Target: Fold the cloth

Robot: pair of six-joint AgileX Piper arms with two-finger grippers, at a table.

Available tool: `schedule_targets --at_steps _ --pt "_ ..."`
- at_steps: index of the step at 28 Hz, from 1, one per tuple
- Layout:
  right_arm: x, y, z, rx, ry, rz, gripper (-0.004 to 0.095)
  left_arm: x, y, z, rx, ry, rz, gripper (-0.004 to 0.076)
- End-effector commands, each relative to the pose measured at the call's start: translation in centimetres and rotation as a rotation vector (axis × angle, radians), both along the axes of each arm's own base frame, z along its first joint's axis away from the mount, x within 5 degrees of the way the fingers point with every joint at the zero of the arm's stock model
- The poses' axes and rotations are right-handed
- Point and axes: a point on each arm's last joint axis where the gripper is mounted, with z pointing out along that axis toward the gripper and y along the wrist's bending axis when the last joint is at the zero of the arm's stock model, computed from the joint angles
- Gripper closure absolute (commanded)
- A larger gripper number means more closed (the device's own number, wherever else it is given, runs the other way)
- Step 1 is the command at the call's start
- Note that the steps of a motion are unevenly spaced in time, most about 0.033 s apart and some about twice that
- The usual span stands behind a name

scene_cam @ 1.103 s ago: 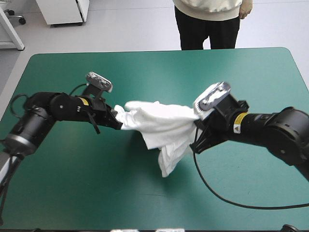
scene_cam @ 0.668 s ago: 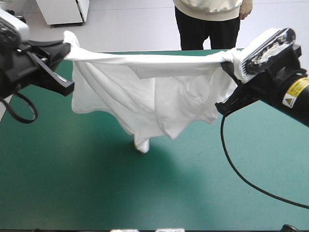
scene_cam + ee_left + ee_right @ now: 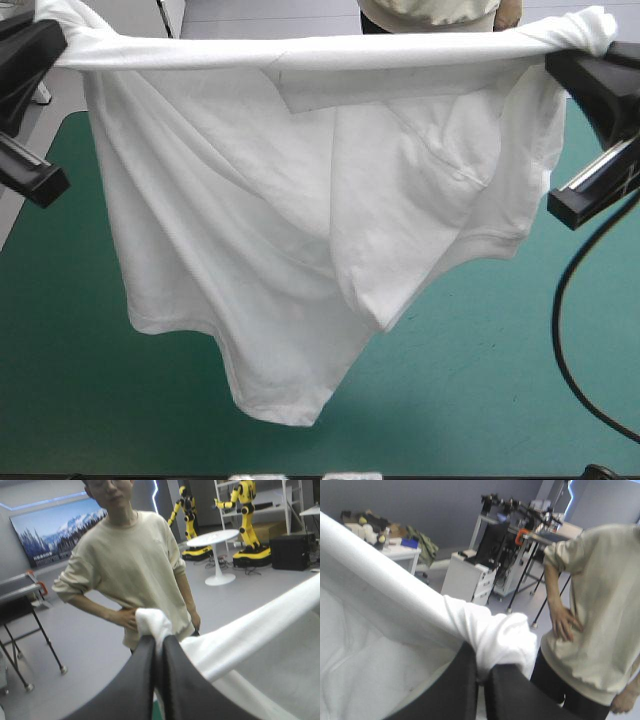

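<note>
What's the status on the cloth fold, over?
Both shut on the T-shirt: left gripper, right gripper. T-shirt lifted, stretched between them, hanging rumpled above the table. Nothing seen in the way.

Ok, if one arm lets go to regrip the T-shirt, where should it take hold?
Probably the lowest hem corner, approached from the near side of the table. The T-shirt hangs from a taut top edge between the left gripper and right gripper, both jaws shut on bunched corners; that low corner hangs loose and flat.
</note>
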Motion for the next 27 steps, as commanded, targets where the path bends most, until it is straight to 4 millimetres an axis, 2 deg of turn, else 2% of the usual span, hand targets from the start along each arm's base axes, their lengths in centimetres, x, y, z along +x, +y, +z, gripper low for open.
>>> schedule_targets --at_steps 1,2,3,7,8,12,14,17,20,23,27 --pt "2.7 0.8 -1.2 -0.064 0.092 -0.12 0.0921 4.1 -0.4 -1.5 0.046 0.113 0.087 0.0733" --pt "3.8 1.6 -2.1 -0.095 0.139 -0.138 0.0921 5.9 -0.9 -2.7 0.066 0.189 0.085 0.0733" --pt "6.1 3.0 -4.0 -0.141 0.22 -0.181 0.0921 8.4 -1.7 -4.6 0.098 0.29 0.084 0.0733" --pt "10.2 5.2 -8.3 -0.183 0.329 -0.237 0.0926 14.7 -3.6 -10.9 0.167 0.519 0.082 0.0733" --pt "11.5 5.8 -9.9 -0.178 0.37 -0.221 0.0925 16.0 -4.0 -12.5 0.172 0.566 0.077 0.0733" --pt "16.7 5.9 -15.6 -0.133 0.522 -0.196 0.0926 20.6 -5.4 -18.2 0.184 0.683 0.078 0.0733" --pt "19.7 5.0 -18.2 -0.094 0.584 -0.205 0.0926 22.9 -6.1 -20.9 0.187 0.72 0.089 0.0733" --pt "23.6 3.4 -20.2 -0.019 0.62 -0.226 0.0925 26.1 -6.9 -23.8 0.167 0.73 0.103 0.0733" --pt "26.7 1.7 -21.2 0.032 0.607 -0.271 0.0925 29.1 -7.7 -26.2 0.137 0.705 0.119 0.0733" --pt "29.0 0.7 -22.1 0.017 0.606 -0.301 0.0925 31.1 -8.4 -28.0 0.103 0.696 0.121 0.0733" --pt "30.9 0.6 -23.3 -0.03 0.661 -0.3 0.0921 32.8 -8.9 -29.7 0.083 0.697 0.122 0.0733"
